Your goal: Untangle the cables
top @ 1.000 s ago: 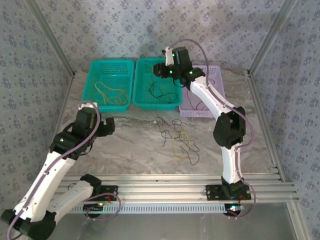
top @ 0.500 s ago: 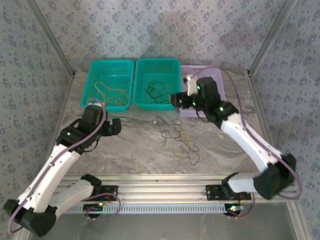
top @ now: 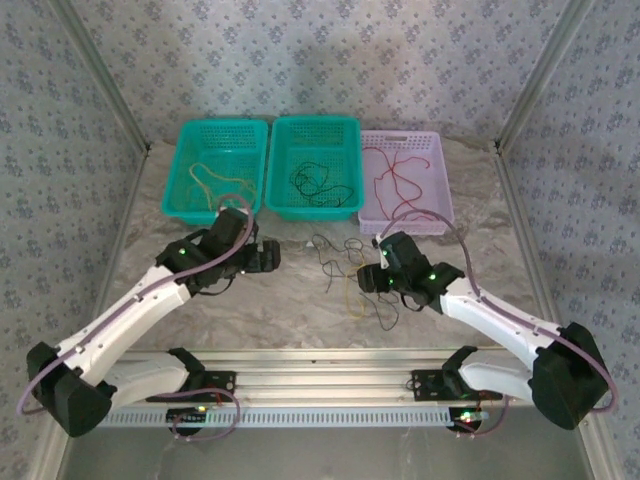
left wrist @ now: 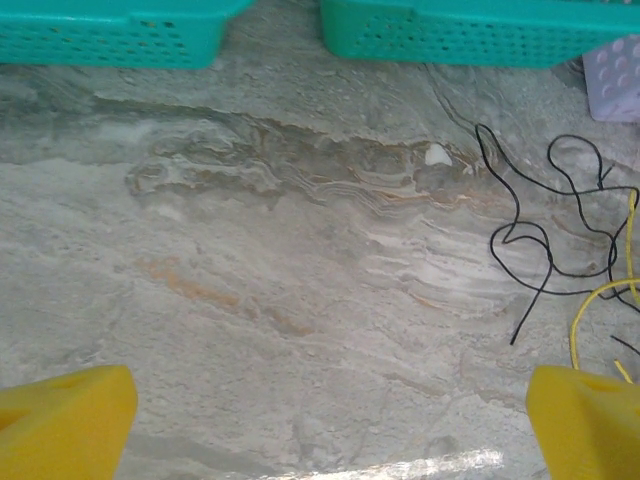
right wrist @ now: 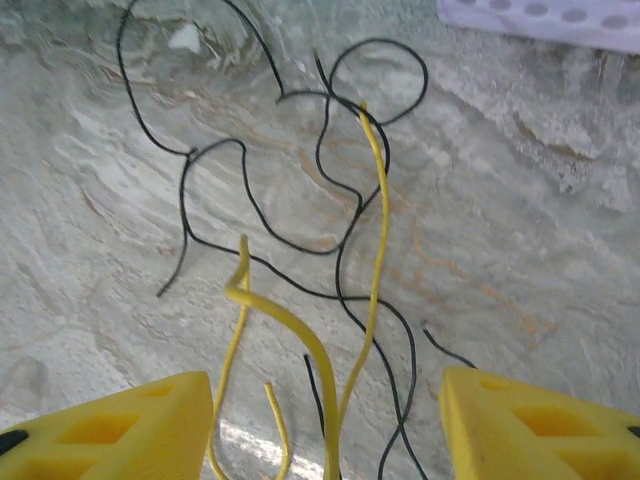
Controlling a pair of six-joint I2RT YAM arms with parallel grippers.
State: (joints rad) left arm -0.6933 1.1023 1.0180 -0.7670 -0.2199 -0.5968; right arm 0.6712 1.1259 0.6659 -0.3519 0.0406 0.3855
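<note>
From above, I am holding my left gripper just left of the cables tangled on the table and my right gripper over their right edge, so both arms risk crowding one small knot. Through my left wrist, my fingers are standing wide apart over bare marble, with the black cable off to the right, so closing here would catch nothing. Through my right wrist, my fingers are standing apart with nothing clamped and the yellow cable is arching up between them over black strands, so a pinch now is likely to catch only the yellow cable.
</note>
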